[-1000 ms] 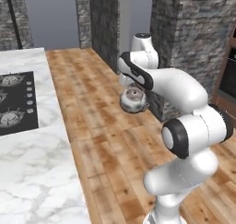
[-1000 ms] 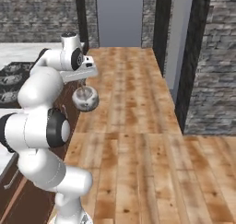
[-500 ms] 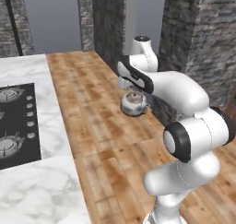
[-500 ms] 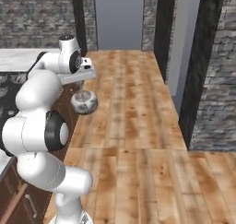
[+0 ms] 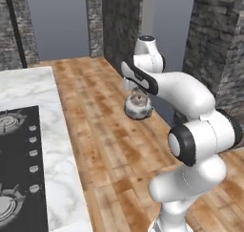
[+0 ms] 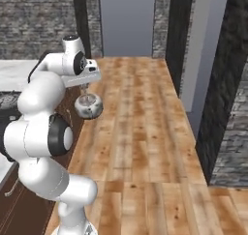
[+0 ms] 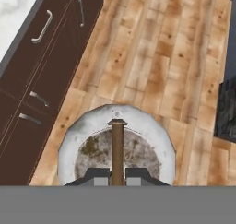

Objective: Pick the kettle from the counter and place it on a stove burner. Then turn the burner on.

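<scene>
The silver-grey kettle (image 5: 138, 107) hangs in the air over the wooden floor, to the right of the white marble counter (image 5: 35, 90). My gripper (image 5: 137, 89) is shut on its arched brown handle from above. From the other side the kettle (image 6: 88, 106) hangs under the gripper (image 6: 86, 90), just off the counter (image 6: 19, 68). In the hand view the kettle (image 7: 138, 126) sits right below the gripper (image 7: 117, 174), the handle running between the fingers. Stove burners (image 5: 8, 122) (image 5: 6, 208) lie on the black cooktop (image 5: 21, 178) at the left.
A row of small silver knobs (image 5: 32, 152) lines the cooktop's right edge. Brown cabinet drawers (image 7: 44, 57) with metal handles stand under the counter. Dark stone walls (image 5: 214, 49) and a grey door (image 6: 127, 21) border the wooden floor (image 6: 140, 132).
The whole picture has shifted as the base moves: counter and cooktop come further into the left base view. The kettle stays held under the gripper.
</scene>
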You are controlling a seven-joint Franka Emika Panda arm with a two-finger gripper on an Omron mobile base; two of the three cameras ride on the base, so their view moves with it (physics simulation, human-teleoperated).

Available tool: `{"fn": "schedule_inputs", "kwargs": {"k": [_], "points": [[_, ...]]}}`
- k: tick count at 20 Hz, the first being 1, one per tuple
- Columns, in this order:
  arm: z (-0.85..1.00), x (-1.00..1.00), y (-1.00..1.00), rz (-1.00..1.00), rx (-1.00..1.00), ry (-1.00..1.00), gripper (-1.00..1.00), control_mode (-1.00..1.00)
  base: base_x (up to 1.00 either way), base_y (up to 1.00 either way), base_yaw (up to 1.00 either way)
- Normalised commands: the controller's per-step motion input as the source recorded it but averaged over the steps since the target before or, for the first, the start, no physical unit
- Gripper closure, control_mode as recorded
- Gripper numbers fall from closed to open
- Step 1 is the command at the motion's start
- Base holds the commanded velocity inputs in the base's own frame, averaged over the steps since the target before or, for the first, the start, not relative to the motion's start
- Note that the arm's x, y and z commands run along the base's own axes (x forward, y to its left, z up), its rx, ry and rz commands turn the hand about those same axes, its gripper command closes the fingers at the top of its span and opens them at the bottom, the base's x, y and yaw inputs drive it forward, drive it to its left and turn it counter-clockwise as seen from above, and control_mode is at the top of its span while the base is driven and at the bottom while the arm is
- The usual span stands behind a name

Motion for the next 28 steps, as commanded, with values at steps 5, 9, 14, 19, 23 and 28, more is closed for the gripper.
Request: {"fn": "schedule_inputs", "kwargs": {"k": [5,9,14,19,23,28], "points": [[0.00,0.00,0.00,0.00,0.00,0.00,1.00,1.00,0.97,-0.22,0.22],[0.00,0.00,0.00,0.00,0.00,0.00,1.00,1.00,0.38,-0.47,0.62],[0.00,0.00,0.00,0.00,0.00,0.00,1.00,1.00,-0.03,-0.52,0.67],[0.00,0.00,0.00,0.00,0.00,0.00,1.00,1.00,-0.04,-0.43,0.69],[0.00,0.00,0.00,0.00,0.00,0.00,1.00,1.00,0.00,-0.44,0.67],[0.00,0.00,0.00,0.00,0.00,0.00,1.00,1.00,0.00,-0.54,0.64]]}}
